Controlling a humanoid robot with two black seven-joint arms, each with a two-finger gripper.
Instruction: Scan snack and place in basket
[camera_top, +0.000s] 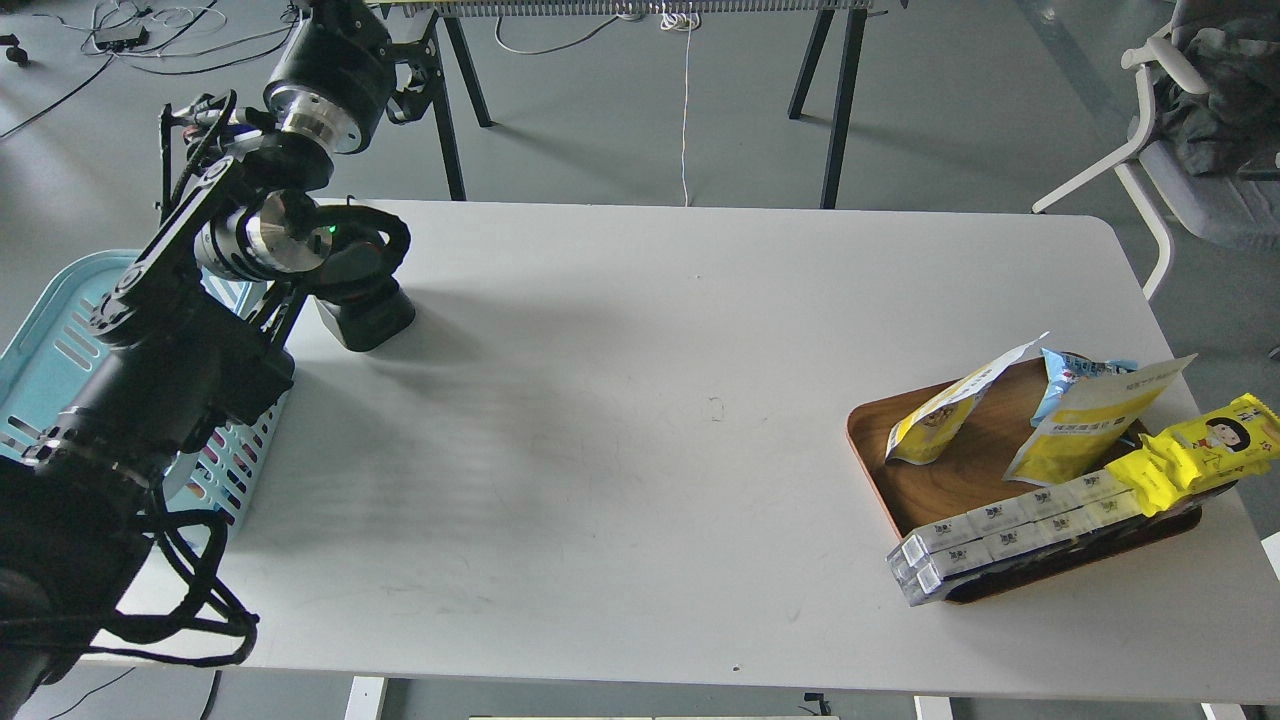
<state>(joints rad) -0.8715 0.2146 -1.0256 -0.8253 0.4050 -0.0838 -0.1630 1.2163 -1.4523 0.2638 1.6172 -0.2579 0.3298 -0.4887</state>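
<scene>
The snack (938, 408), a pouch with a white top and a yellow bottom, leans on the left side of the brown wooden tray (880, 470) at the table's right. The light blue basket (48, 335) stands at the table's left edge, partly hidden by my left arm. My left gripper (352, 272) is far from the snack, and its fingers cannot be told apart: all is dark around a black block with a cable loop at the table's far left corner. My right gripper is out of view.
The tray also holds a yellow pouch with a light-blue packet behind it, a bright yellow packet with a cartoon face (1195, 450) and a row of white boxes (1000, 530). A chair (1180, 120) stands at the far right. Trestle legs (835, 100) stand behind the table.
</scene>
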